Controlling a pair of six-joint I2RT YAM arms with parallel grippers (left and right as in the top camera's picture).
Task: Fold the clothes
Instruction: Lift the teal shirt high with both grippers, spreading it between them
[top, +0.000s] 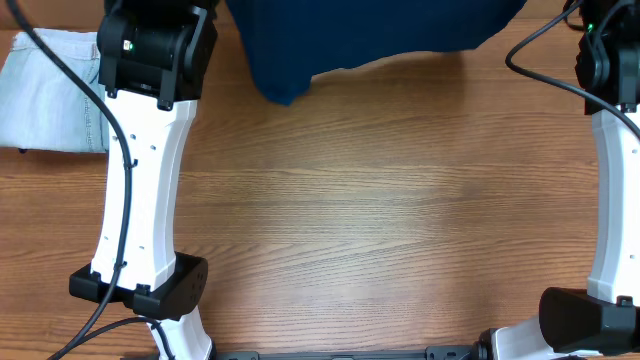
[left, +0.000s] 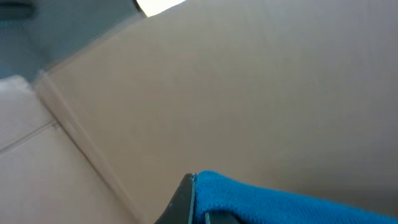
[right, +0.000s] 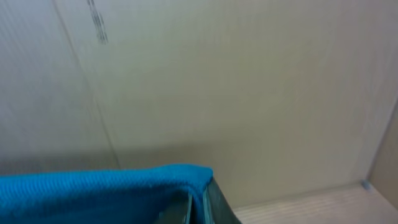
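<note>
The teal-blue polo shirt (top: 370, 35) hangs at the top edge of the overhead view, its lower hem and one corner drooping onto the wooden table (top: 380, 220). Both arms reach to the far side, and their jaws are out of the overhead frame. In the left wrist view my left gripper (left: 198, 205) is shut on a fold of the blue knit fabric (left: 280, 202). In the right wrist view my right gripper (right: 198, 199) is shut on another edge of the shirt (right: 93, 193). Both wrist cameras point up at a plain beige wall.
Pale light-blue jeans (top: 50, 90) lie folded at the table's far left, beside the left arm (top: 140, 180). The right arm (top: 615, 170) stands along the right edge. Black cables hang near both arms.
</note>
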